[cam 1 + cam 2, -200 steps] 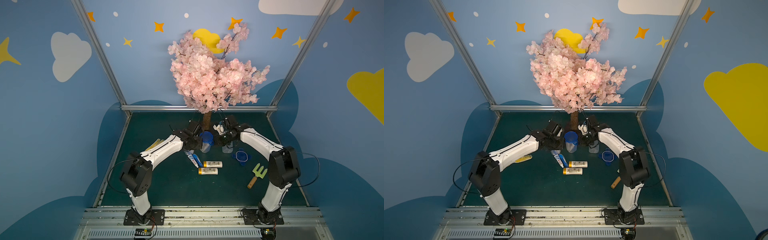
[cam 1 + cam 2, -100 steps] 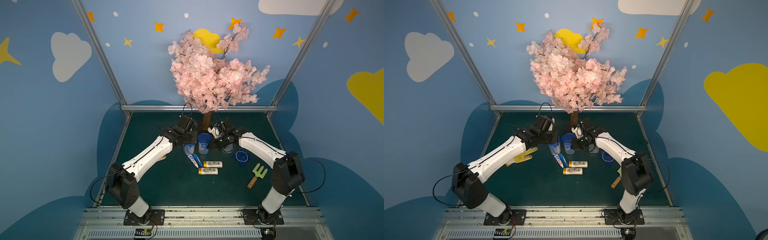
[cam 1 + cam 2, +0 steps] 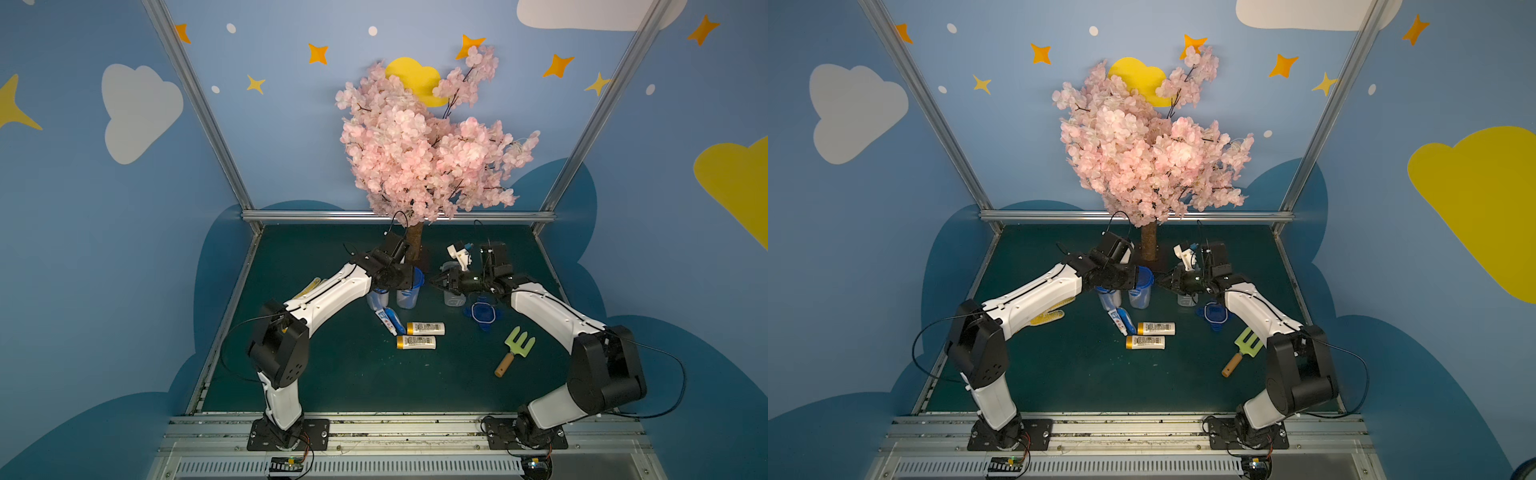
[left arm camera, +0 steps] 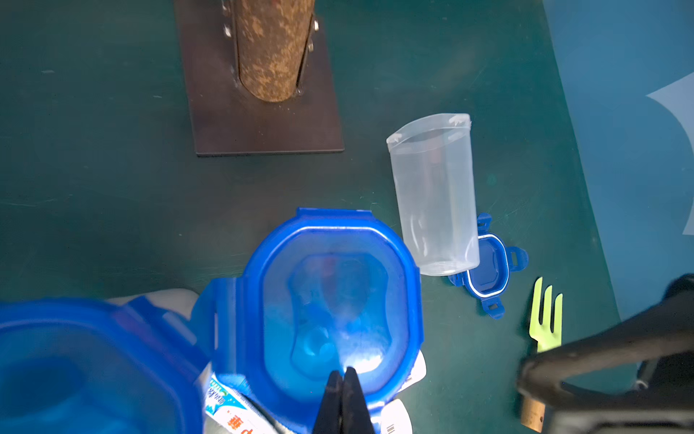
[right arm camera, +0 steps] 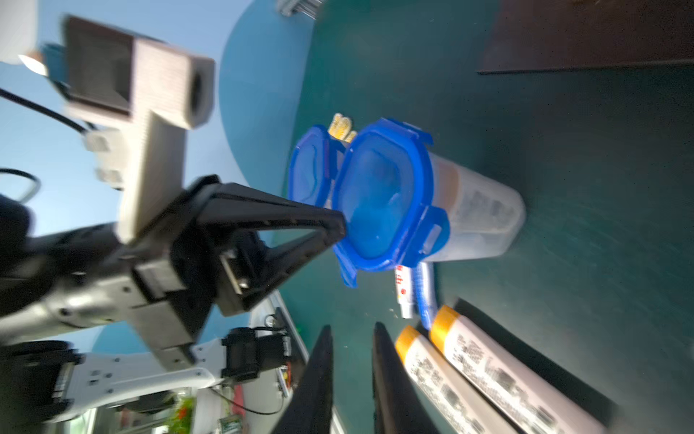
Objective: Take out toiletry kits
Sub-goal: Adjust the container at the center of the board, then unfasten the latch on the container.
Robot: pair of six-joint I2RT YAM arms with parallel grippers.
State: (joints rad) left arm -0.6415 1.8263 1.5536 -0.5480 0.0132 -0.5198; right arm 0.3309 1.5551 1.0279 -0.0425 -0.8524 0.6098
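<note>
Two white bottles with orange caps [image 3: 426, 328] [image 3: 416, 342] lie side by side on the green table. Beside them lie a toothpaste tube [image 3: 384, 322] and a blue wrapped piece [image 3: 395, 319]. Behind these stands a clear jar with a blue clip lid [image 4: 330, 300]; an orange-capped bottle shows through its wall. My left gripper [image 4: 345, 372] is shut, its tips at that lid's edge. To the right of the jar my right gripper [image 5: 351, 334] points at it, open a little with nothing between its fingers.
A second lidded jar [image 3: 378, 299] stands left of the first. An empty clear jar [image 4: 435, 195] and a loose blue lid [image 4: 488, 263] sit under my right wrist. A green hand rake [image 3: 517, 347] lies front right, a yellow item [image 3: 1050, 318] under my left arm, the tree trunk [image 3: 413, 245] behind.
My left arm swung out to the left and came back over the lidded jar. My right gripper's jaws have parted a little.
</note>
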